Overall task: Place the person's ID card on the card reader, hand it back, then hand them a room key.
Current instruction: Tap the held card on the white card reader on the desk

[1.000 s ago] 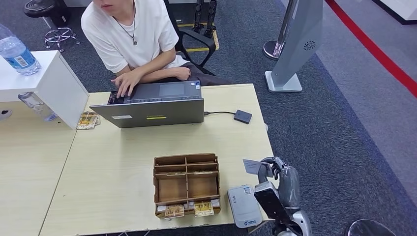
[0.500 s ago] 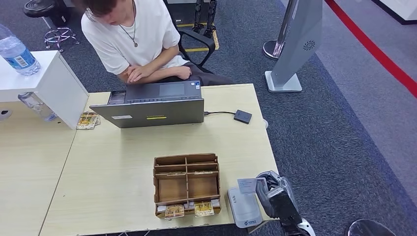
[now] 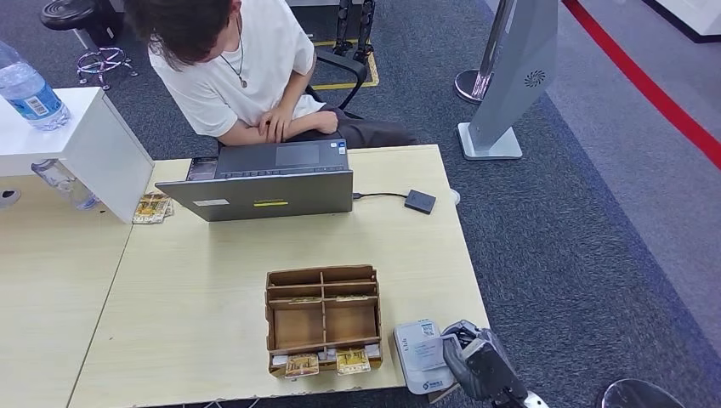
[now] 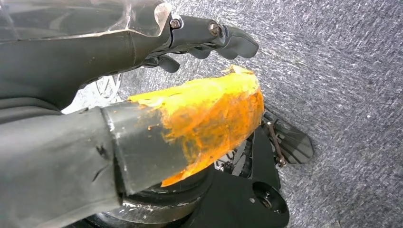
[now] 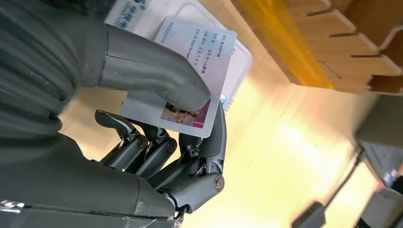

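Right robot hand (image 5: pixel 157 142) pinching ID card (image 5: pixel 190 71), small print unreadable, over white card reader (image 3: pixel 422 354), left robot hand (image 4: pixel 209 35) state unclear

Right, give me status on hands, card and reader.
Right hand pinching ID card, over the card reader. Left hand hanging, holding nothing. Wooden organizer beside the reader, not blocking.

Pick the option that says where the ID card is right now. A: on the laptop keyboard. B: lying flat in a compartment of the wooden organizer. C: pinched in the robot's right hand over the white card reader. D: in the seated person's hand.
C: the right hand pinches the ID card between thumb and fingers, above the white card reader.
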